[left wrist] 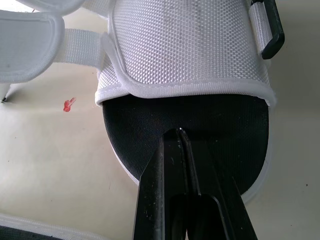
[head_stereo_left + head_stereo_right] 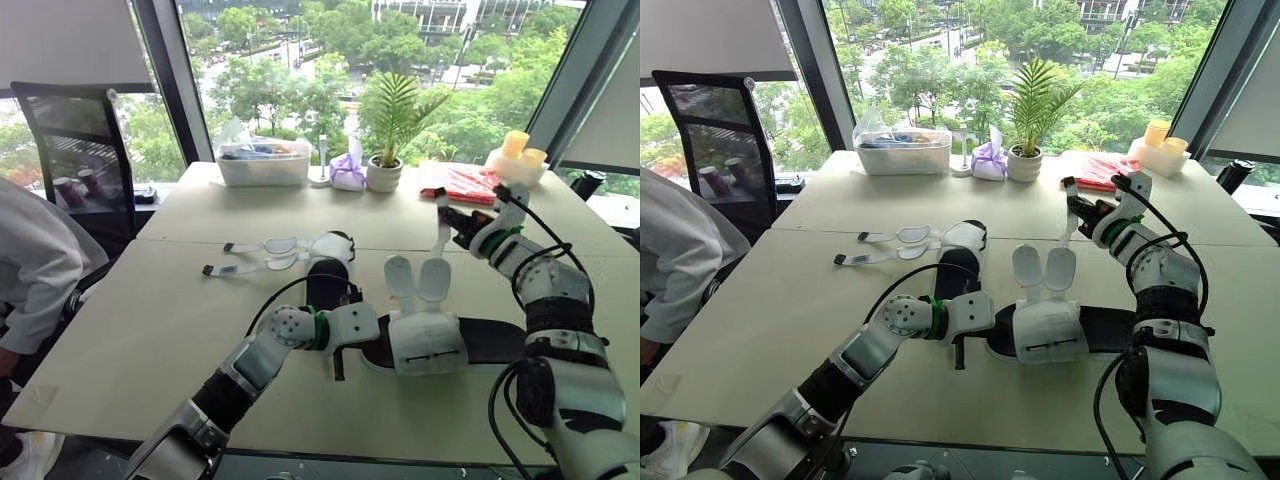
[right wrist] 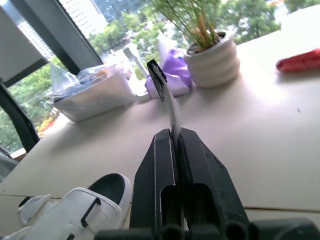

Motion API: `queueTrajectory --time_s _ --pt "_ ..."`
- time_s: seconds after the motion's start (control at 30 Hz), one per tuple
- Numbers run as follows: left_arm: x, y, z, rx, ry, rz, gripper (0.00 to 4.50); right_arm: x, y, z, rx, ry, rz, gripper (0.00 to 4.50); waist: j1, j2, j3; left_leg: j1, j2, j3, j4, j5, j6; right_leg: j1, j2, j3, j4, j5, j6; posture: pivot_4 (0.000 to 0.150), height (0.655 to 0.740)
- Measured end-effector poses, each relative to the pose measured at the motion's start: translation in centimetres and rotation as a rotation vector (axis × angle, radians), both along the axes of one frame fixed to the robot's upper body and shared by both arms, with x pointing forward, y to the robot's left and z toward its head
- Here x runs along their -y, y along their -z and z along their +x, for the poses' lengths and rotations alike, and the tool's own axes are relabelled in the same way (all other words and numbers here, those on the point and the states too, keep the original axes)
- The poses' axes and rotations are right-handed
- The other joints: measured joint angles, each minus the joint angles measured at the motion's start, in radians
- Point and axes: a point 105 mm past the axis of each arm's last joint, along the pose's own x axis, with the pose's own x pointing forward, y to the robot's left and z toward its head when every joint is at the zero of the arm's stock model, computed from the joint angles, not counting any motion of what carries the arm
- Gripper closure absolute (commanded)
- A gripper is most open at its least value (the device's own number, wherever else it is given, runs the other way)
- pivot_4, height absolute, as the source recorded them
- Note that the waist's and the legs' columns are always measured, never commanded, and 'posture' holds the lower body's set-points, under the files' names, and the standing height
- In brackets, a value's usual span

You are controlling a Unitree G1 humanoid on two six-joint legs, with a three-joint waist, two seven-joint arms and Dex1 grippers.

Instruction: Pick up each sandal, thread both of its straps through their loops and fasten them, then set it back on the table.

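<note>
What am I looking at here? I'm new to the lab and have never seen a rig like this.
A two-armed humanoid robot at a pale table. The two wide pictures come from its head cameras, the close-ups from a camera on each wrist. Two white mesh sandals with black soles lie there: the far sandal, straps spread open, and the near sandal. The left jaws, shut, rest on its black footbed; the right jaws pinch its white, black-tipped strap, lifted upward.

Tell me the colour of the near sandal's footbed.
Black footbed, best seen in the left wrist view.
</note>
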Motion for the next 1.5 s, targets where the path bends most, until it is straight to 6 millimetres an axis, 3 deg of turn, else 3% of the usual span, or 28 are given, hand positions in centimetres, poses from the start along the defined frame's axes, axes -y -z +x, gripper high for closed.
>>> queueTrajectory --time_s 0.13,0.33,0.47,0.6,0.77,0.83,0.97,1.23,1.3,1.5 --pt "0.0 -0.1 0.0 0.001 0.008 0.000 4.50 -2.7 -1.4 -4.9 0.107 -0.241 -0.072 4.46 0.004 0.000 0.000 -0.004 0.000 0.000 0.000 0.000 0.000 -0.005 0.000 0.000 0.001 0.000 0.000 0.150 0.7388" --pt "-0.2 -0.2 0.1 -0.004 0.015 0.000 4.50 -4.2 0.5 -11.0 0.021 -0.408 -0.138 4.46 0.005 0.000 0.000 -0.008 0.001 0.000 0.000 0.000 0.000 -0.009 0.000 0.000 0.001 0.000 0.000 0.150 0.7388" --pt "-0.2 -0.1 0.0 -0.021 0.022 -0.005 4.50 -4.9 2.4 -14.7 -0.082 -0.482 -0.112 2.61 0.005 0.001 0.000 -0.009 0.001 0.000 0.000 0.000 0.000 -0.009 0.000 0.000 0.000 0.000 0.000 0.150 0.7388" --pt "-0.3 -0.1 0.1 -0.035 0.019 -0.011 4.50 -4.8 2.7 -17.0 -0.136 -0.531 -0.076 0.50 0.005 0.001 -0.001 -0.008 0.001 0.000 0.002 0.000 0.000 -0.009 0.000 0.000 0.000 0.000 0.000 0.150 0.7388" --pt "-0.3 0.0 0.1 -0.051 0.032 -0.008 4.50 -2.9 6.7 -22.6 -0.392 -0.647 -0.147 0.50 0.005 0.002 -0.002 -0.009 0.001 -0.001 0.004 -0.002 0.003 -0.005 -0.001 -0.001 -0.005 -0.001 0.000 0.150 0.7388" --pt "-0.5 0.1 0.4 -0.055 0.023 -0.005 4.50 -2.4 6.5 -22.3 -0.378 -0.641 -0.172 0.50 -0.010 0.003 -0.003 -0.008 0.002 0.000 0.009 -0.003 0.005 -0.002 -0.001 -0.001 -0.006 0.000 0.000 0.150 0.7388" --pt "-0.4 0.2 0.6 -0.054 0.019 -0.003 4.50 -1.1 3.9 -18.0 -0.285 -0.513 -0.227 0.50 -0.027 0.009 -0.006 -0.007 0.003 0.000 0.009 -0.005 0.004 0.003 -0.004 -0.003 -0.017 0.008 -0.001 0.150 0.7388" --pt "0.0 0.3 0.1 -0.041 0.055 -0.026 4.50 -6.0 -1.9 -12.6 -0.224 -0.600 -0.357 0.50 -0.017 0.010 -0.008 -0.013 0.001 0.002 0.008 -0.006 0.009 -0.003 -0.008 -0.007 -0.017 0.007 0.001 0.150 0.7388" --pt "0.3 0.4 0.0 -0.041 0.063 -0.038 4.50 -7.3 -1.5 -11.6 -0.260 -0.611 -0.449 0.50 -0.010 0.010 -0.008 -0.014 0.001 0.002 0.008 -0.006 0.009 -0.006 -0.009 -0.007 -0.017 0.007 0.001 0.150 0.7388" --pt "0.7 0.5 -0.1 -0.026 0.074 -0.065 4.50 -9.1 2.6 -10.4 -0.464 -0.712 -0.650 0.50 0.003 0.010 -0.008 -0.019 0.000 0.005 0.010 -0.008 0.009 -0.009 -0.011 -0.007 -0.017 0.008 0.001 0.150 0.7388"
